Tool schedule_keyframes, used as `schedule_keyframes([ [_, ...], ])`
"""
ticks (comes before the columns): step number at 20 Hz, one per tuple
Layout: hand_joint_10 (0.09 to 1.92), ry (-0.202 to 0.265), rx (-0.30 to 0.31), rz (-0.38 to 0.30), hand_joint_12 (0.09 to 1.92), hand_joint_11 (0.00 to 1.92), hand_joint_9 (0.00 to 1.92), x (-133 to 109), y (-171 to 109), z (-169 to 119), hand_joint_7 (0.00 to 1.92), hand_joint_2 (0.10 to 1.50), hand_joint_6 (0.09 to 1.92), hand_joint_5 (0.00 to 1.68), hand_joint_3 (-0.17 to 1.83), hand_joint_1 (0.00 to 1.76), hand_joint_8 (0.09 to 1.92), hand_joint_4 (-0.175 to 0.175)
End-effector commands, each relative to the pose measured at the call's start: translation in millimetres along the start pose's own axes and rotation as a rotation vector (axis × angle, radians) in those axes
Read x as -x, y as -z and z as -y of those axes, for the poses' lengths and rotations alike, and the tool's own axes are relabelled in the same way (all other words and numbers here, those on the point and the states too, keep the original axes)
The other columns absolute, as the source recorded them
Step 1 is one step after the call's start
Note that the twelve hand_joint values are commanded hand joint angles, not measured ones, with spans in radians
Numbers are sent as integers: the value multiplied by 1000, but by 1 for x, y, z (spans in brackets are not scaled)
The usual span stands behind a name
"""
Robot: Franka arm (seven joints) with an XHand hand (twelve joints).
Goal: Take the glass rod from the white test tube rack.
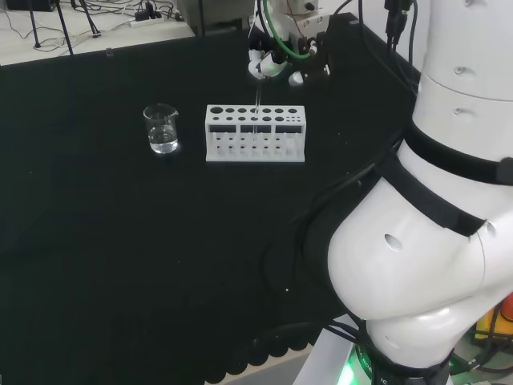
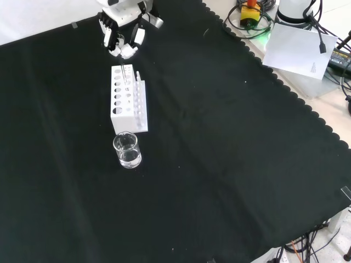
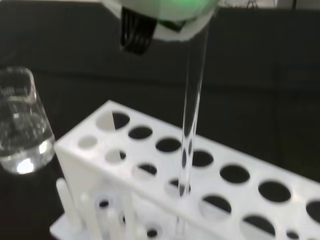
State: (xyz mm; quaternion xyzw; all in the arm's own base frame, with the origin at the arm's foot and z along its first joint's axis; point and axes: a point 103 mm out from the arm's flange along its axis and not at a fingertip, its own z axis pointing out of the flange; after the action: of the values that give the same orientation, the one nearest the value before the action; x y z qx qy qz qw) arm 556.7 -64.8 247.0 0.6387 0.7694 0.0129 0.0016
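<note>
Hanging above the white rack, the hand has its fingers curled down toward the top of the glass rod, but the head view does not let me tell for certain whether they pinch it. The rod stands upright directly below the hand, its lower end in one of the round holes in the rack's top plate, near the middle of the row. In the front view the hand sits at the top of the picture, just beyond the far end of the rack, and the rod shows as a thin pale line running from under the fingers down into the rack. In the wrist view the rod rises as a clear cylinder from a hole in the rack up to a blurred white part of the hand close to the camera. A small glass beaker with a little clear liquid in it stands on the black cloth, beyond the rack from the hand and apart from it; the front view shows the beaker nearer the camera than the rack, just past its near end.
</note>
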Motion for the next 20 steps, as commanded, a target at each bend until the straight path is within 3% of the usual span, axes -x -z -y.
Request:
schedule_keyframes([
  [1,772,4,106,45,904,1598,1678,-22,49,-4,1585,597,801,1233,806,1213,853,-175],
  [9,627,1,66,111,818,1649,1759,-37,105,14,1665,544,683,1311,843,1227,706,-175],
  [20,596,11,135,113,837,1659,1788,-52,177,31,1693,503,638,1350,890,1232,673,-175],
])
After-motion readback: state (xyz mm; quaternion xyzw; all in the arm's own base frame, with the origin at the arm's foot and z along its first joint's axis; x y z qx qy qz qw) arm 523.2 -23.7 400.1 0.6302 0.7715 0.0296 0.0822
